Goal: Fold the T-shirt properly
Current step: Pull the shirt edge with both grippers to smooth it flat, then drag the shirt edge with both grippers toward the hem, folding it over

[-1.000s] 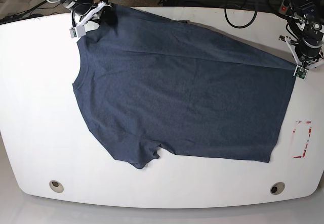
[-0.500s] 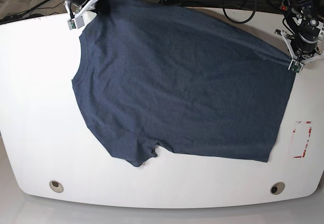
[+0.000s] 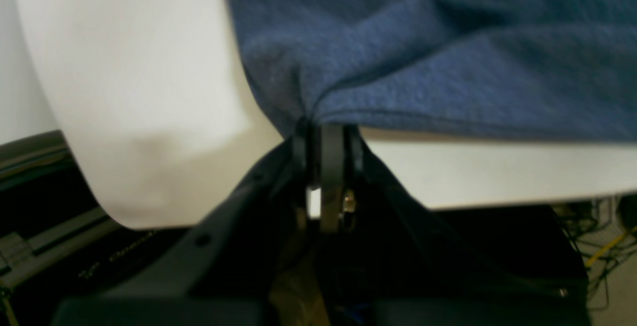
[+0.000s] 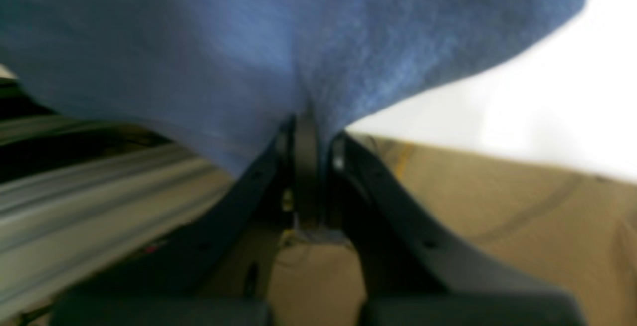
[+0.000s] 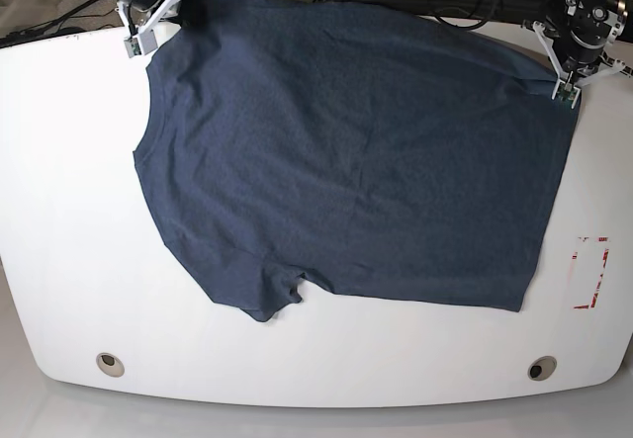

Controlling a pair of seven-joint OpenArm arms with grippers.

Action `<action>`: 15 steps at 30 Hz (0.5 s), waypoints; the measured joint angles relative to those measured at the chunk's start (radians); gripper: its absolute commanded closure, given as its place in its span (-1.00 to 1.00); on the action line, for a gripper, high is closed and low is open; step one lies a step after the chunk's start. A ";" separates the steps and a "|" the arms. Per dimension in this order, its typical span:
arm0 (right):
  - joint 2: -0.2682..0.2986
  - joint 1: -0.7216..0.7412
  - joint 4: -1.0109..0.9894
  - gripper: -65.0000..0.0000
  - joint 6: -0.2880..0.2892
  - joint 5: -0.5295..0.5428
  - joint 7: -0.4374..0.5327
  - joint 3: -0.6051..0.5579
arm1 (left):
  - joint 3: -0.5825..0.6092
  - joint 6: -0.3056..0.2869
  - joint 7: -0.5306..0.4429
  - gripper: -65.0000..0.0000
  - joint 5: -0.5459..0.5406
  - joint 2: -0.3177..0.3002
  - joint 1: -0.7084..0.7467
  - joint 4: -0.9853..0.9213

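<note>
left gripper [image 3: 326, 134] clamped on T-shirt [image 5: 346, 151] | right gripper [image 4: 308, 127] likewise, blurry

Looking down from high above the whole table [image 5: 59, 211] in the base view. Sitting close behind each gripper in both wrist views, facing forward along the fingers. Sharing the T-shirt [image 5: 346, 151] edge and table corners.

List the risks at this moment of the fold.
Both grips are thin: the left gripper and right gripper pinch only edge fabric of the dark navy-blue heathered cotton T-shirt, so it may slip. The near sleeve is bunched on the white table and may crease.
</note>
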 measured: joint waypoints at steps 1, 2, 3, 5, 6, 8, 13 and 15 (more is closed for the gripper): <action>-0.001 0.005 0.000 1.00 0.000 0.027 0.000 0.005 | 0.000 0.000 -0.002 1.00 0.000 -0.001 -0.010 0.000; -0.002 0.011 0.000 1.00 0.003 0.047 -0.001 0.015 | -0.001 0.000 0.000 1.00 0.002 -0.002 -0.023 0.000; -0.003 0.016 0.001 1.00 0.003 0.073 0.002 0.027 | -0.002 0.000 0.001 1.00 0.005 -0.005 -0.043 0.000; 0.002 0.031 0.002 1.00 0.002 0.088 0.001 0.042 | -0.002 0.000 0.000 1.00 0.005 -0.006 -0.081 0.000; 0.003 0.040 0.002 1.00 0.002 0.087 0.000 0.043 | -0.002 0.000 -0.002 1.00 0.000 -0.005 -0.103 0.000; 0.003 0.060 0.001 1.00 0.002 0.089 -0.001 0.044 | 0.002 0.000 -0.004 1.00 0.000 -0.006 -0.138 0.000; 0.034 0.132 0.000 1.00 0.002 0.095 -0.007 0.041 | 0.028 0.003 0.003 1.00 0.019 -0.031 -0.241 -0.008; 0.038 0.162 -0.001 1.00 0.002 0.093 -0.007 0.043 | 0.056 0.004 0.002 1.00 0.019 -0.031 -0.272 -0.009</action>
